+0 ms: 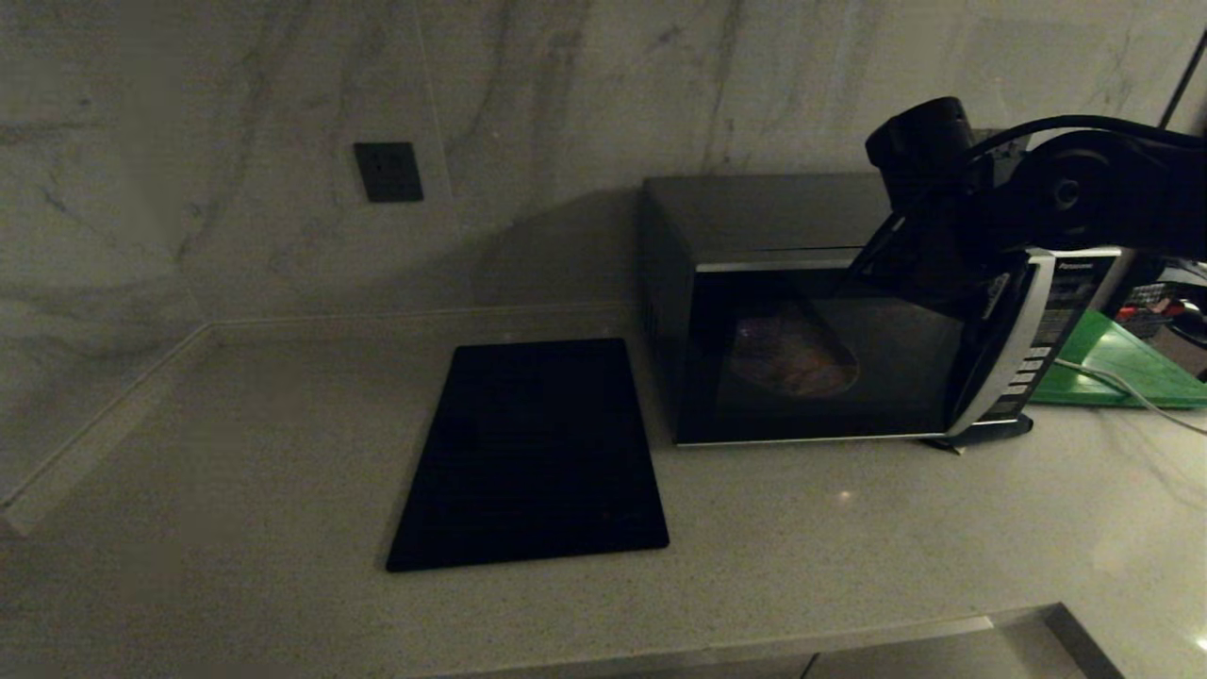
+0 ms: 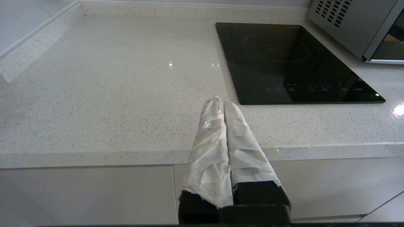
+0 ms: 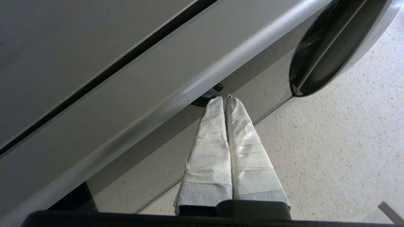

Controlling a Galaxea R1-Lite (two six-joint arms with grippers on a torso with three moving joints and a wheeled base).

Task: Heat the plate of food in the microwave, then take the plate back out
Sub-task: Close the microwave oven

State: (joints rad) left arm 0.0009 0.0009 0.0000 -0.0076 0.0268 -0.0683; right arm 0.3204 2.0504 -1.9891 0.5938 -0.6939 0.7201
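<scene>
We see a pale speckled counter (image 1: pixel 236 453) meeting a veined marble wall (image 1: pixel 566 85) that carries a dark socket plate (image 1: pixel 388 172). The microwave (image 1: pixel 754 217) stands toward the counter's back right, its door shut; the right arm (image 1: pixel 1084 193) crosses its upper right corner and hides part of the door top and handle strip. A flat black panel (image 1: pixel 533 453) lies on the counter just beside the microwave, toward the middle. A green board (image 1: pixel 1113 363) shows behind the microwave's button side, cut off by the frame edge.

Behind the dark glass we make out the plate of food (image 1: pixel 792 356) only dimly: a faint lavender round with orange-tan patches; its details cannot be told.

The right tool (image 3: pixel 224 100) hangs in front of the door's top edge, pointing down toward the counter, its white-wrapped fingers (image 3: pixel 243 135) pressed together and grasping nothing. The left tool (image 2: pixel 222 102) is out of the head view; it is held over the counter's front edge, near the black panel's near corner, likewise clenched on nothing.
</scene>
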